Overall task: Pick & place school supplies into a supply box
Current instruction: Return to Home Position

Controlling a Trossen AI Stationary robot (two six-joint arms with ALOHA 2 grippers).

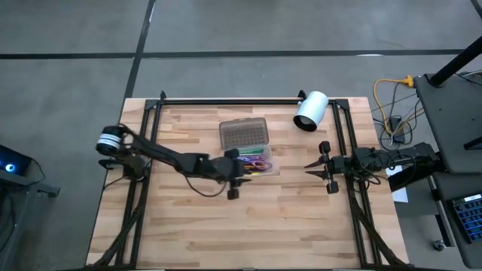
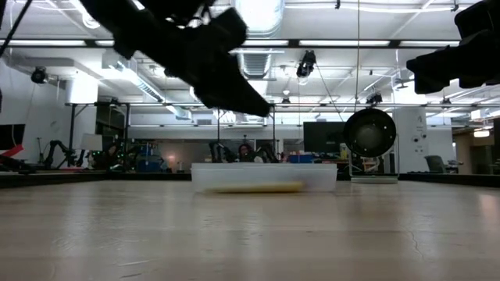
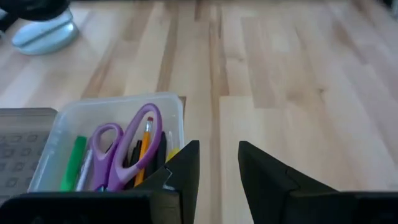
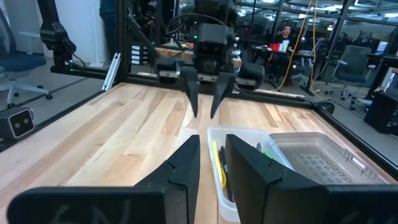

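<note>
Left arm [image 1: 166,158] & right arm [image 1: 384,159] matte blk, blk cables; silver collar [image 1: 111,141] on left.

Clear supply box [image 2: 234,176], grey lid [image 1: 244,134] open, holds purple scissors [image 3: 119,163], a green marker [image 3: 74,158], seemingly pencils [image 3: 147,138] too.

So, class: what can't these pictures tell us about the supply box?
High view: left jaws cover part of the supply box; pens too small to count.
Low view: cloudy wall blurs the contents.
Left wrist view: own jaws hide the scissors' blades.
Right wrist view: own jaws hide its near end.
</note>
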